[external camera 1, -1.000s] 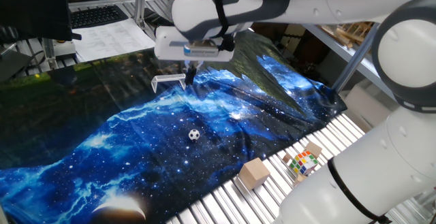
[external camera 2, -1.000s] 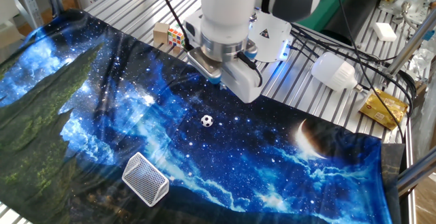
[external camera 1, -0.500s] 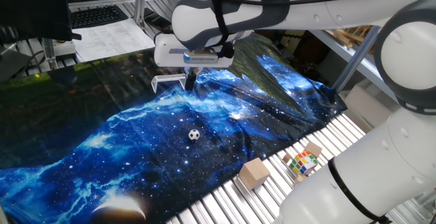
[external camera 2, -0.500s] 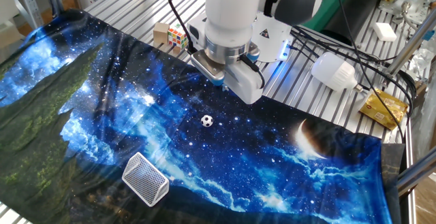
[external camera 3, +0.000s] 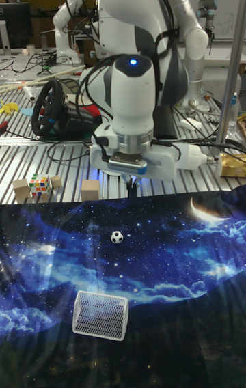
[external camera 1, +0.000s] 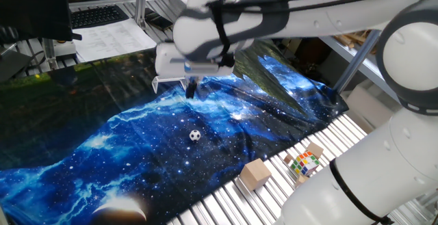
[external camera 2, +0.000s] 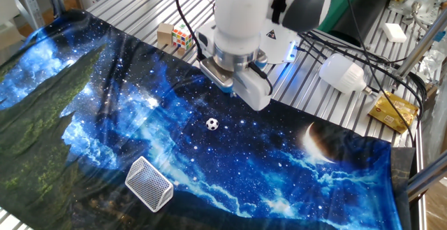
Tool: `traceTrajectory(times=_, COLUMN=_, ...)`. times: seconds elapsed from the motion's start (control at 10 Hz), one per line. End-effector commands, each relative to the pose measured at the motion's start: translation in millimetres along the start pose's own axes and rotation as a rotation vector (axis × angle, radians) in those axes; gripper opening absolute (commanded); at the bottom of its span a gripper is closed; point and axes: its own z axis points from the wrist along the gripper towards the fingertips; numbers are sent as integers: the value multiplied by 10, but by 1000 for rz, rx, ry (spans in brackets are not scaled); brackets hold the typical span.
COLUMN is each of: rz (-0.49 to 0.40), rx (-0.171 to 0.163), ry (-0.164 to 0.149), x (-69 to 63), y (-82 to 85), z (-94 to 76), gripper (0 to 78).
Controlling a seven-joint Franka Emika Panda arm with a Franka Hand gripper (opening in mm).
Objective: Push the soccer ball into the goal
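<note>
The gripper point(external camera 3: 132, 187) hangs above the starry blue cloth point(external camera 2: 279, 167), on the robot's side of the soccer ball point(external camera 2: 212, 124). Its fingers look pressed close together, with nothing between them, though the wrist housing hides much of them. It is near the ball but clearly apart from it, and higher than it.

The ball sits loose on the cloth, roughly in the middle, untouched. The goal point(external camera 3: 100, 315) lies well beyond the ball, on the side away from the robot, with its netted back showing in the tall fixed view. Ball and goal are well apart, with open cloth between them.

By my reading, nothing of the push is done yet. Still to come: lowering the fingers to cloth level behind the ball, then sweeping it across toward the goal's mouth.
</note>
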Motion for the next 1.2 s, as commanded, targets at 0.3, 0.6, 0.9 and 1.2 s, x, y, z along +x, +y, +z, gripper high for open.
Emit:
traceTrajectory(times=0.3, rz=-7, rx=6, ry=-17, x=211, y=39, z=395, gripper=0)
traceTrajectory(times=0.6, rz=-20, rx=13, ry=-20, x=275, y=3, z=538, gripper=0)
traceTrajectory(times=0.9, rz=-40, rx=13, ry=-21, x=320, y=-93, z=679, gripper=0)
traceTrajectory(times=1.2, rz=-51, rx=10, ry=-26, x=365, y=-144, z=862, gripper=0)
